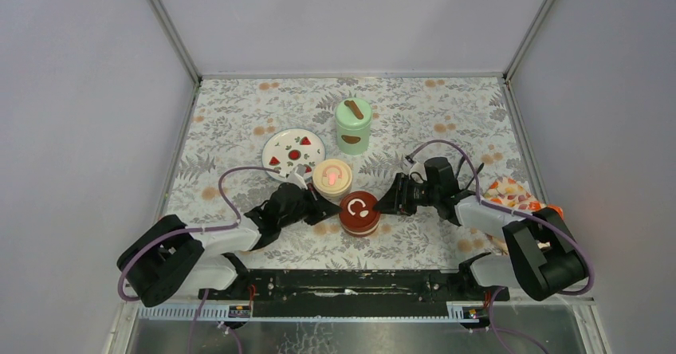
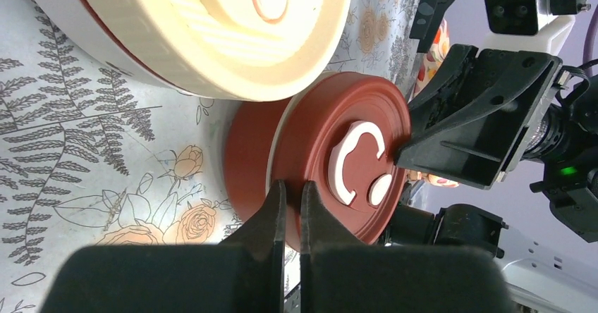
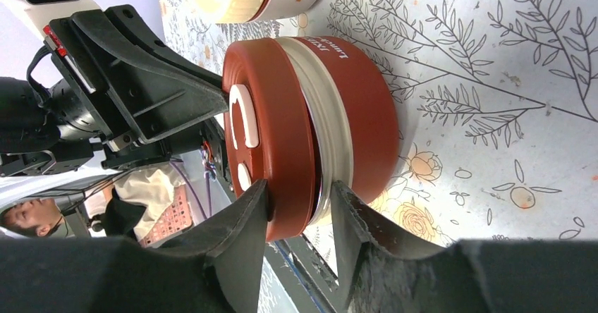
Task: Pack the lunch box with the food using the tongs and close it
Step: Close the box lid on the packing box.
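The left gripper (image 2: 291,186) was pinched fully closed on nothing, its tips against the rim of the dark-red lid (image 2: 338,137) just ahead. The best approach looked to be bracing the bowl there so it could not slide while the lid was seated level. Beside its tips sat the cream-lidded bowl (image 1: 332,176), and farther ahead the green jar (image 1: 353,127). All three were lidded, their contents hidden. The right gripper (image 3: 300,193) straddled the same lid's rim, but a firm clamp couldn't be confirmed.

Jar (image 1: 353,125) stands mid-width near the far edge of the worktop (image 1: 446,123). Plate (image 1: 283,143) lies left of it and nearer. Far bowl (image 1: 332,176) sits just right of the plate, with near bowl (image 1: 359,213) before it. Left gripper (image 1: 331,210) and right gripper (image 1: 383,205) flank the near bowl.
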Motion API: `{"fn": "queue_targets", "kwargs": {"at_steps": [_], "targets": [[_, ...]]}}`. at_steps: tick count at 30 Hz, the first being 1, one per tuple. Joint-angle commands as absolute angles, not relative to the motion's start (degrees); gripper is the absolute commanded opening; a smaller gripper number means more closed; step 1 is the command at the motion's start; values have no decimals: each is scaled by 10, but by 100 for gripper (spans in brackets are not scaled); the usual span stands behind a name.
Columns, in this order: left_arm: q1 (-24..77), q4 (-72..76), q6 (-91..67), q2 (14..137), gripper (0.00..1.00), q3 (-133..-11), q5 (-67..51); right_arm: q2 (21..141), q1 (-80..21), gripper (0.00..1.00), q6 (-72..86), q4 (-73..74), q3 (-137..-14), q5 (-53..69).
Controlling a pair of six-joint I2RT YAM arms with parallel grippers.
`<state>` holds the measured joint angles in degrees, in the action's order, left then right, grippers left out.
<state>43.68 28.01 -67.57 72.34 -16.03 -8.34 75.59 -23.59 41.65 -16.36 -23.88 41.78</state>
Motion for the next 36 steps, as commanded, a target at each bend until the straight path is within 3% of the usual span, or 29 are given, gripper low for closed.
{"fn": "queue_targets", "kwargs": {"at_steps": [1, 5, 9, 16, 29, 36], "targets": [[454, 268, -678, 729, 4, -164, -94, 764, -260, 41, 435, -228, -238, 449], [454, 194, -649, 689, 12, -185, -60, 725, -260, 42, 405, -155, -266, 421], [458, 122, -616, 660, 33, -215, -33, 702, -260, 39, 368, -72, -301, 394], [461, 77, -593, 638, 51, -239, -18, 702, -260, 24, 370, -54, -320, 399], [470, 66, -581, 642, 55, -249, -25, 716, -260, 19, 404, -100, -308, 417], [471, 44, -576, 604, 62, -254, -19, 704, -258, 16, 416, -112, -295, 417]]}}
